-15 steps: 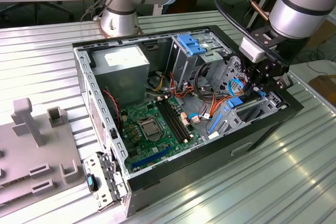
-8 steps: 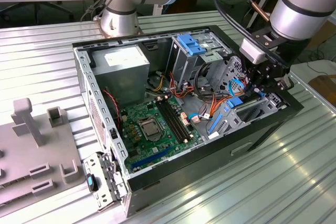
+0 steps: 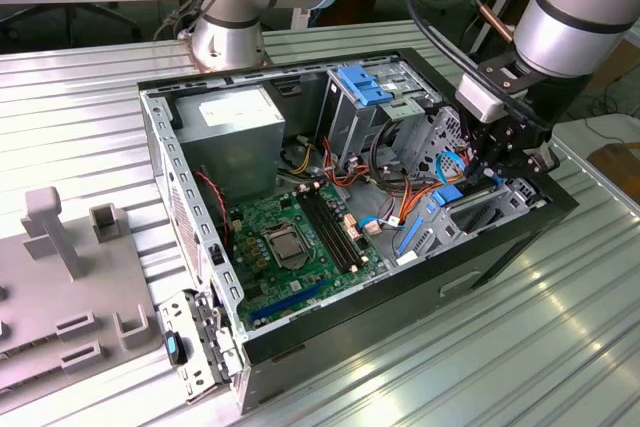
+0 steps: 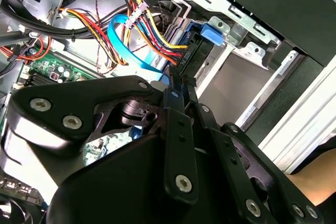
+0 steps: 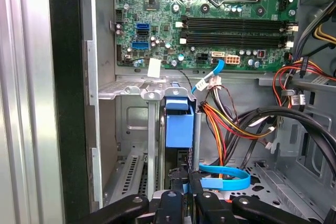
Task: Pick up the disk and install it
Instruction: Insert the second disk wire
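The disk [image 3: 447, 199] stands on edge in a silver bay at the open computer case's corner, on the exterior view's right. Its bright blue rail and end tab [image 5: 178, 124] sit between the bay's metal walls in the first wrist view. The second wrist view shows the blue tab [image 4: 210, 32] beside the dark drive edge. My gripper [image 3: 497, 169] hangs just above that bay. Its black fingers [image 5: 170, 203] close in on the disk's near end, and the gripper [image 4: 176, 80] looks shut on it. The lower part of the disk is hidden in the bay.
The black case [image 3: 400, 297] lies open on a ribbed metal table. Inside are a green motherboard [image 3: 290, 237], a grey power-supply box [image 3: 235, 117], a drive cage with a blue latch [image 3: 365, 87] and bundled cables [image 3: 400, 197] beside the bay. A grey fixture plate [image 3: 60, 287] lies at the exterior view's left.
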You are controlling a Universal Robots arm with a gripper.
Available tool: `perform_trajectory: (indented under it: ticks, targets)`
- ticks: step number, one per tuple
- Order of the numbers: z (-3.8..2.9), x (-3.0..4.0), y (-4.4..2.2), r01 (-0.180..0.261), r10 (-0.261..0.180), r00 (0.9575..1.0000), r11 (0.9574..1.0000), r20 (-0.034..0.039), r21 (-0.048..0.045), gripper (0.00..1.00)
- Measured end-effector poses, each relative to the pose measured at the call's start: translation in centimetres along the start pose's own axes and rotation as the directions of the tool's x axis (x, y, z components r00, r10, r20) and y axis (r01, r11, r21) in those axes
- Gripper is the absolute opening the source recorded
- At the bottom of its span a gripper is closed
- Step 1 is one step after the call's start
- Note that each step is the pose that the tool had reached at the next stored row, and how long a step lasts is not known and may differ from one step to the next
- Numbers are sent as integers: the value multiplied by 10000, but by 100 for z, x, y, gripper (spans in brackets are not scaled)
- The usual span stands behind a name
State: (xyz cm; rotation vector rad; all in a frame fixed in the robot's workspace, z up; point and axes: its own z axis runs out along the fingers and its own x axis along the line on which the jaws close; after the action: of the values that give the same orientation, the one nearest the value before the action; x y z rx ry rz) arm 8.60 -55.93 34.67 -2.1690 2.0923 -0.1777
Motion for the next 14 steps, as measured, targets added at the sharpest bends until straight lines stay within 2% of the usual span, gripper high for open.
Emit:
perform_trajectory:
  ticks: [14]
  targets:
    - [13, -30, -14, -14, 14, 10000, 10000, 0, 0, 16]
